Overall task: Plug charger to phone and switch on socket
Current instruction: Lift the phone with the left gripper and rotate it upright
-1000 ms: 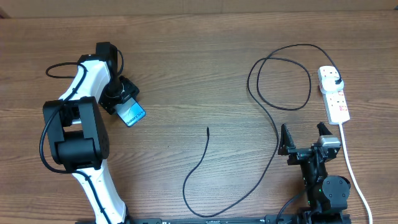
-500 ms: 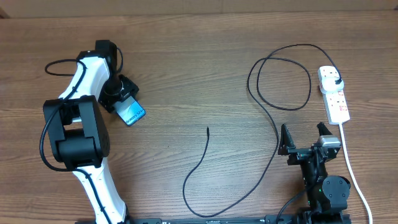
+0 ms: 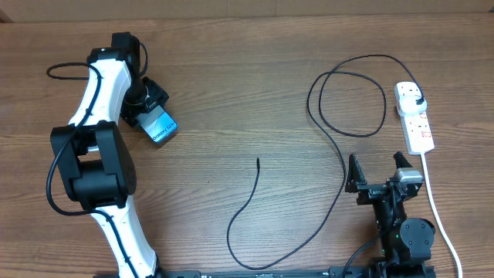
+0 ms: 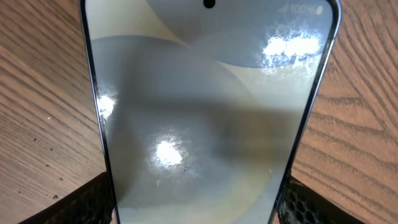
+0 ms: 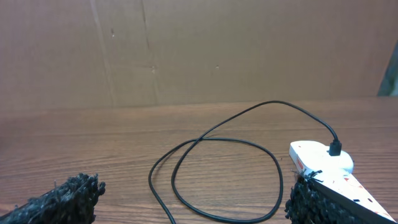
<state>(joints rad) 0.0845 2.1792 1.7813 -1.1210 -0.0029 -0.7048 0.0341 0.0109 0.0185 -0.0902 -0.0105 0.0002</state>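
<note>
Bright, even overhead light leaves only faint shadows on the brown wood-grain table (image 3: 231, 93), but white glare blotches wash the screen of the slim dark-edged smartphone (image 4: 205, 118), centre and upper right.

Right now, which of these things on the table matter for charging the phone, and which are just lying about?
Part of the job:
- phone, gripped by the left end effector
- black charger cable, plug end already in the strip
- white socket strip with its cord

Just there:
- wooden table
- brown board behind it
Nothing else loose shows.
</note>
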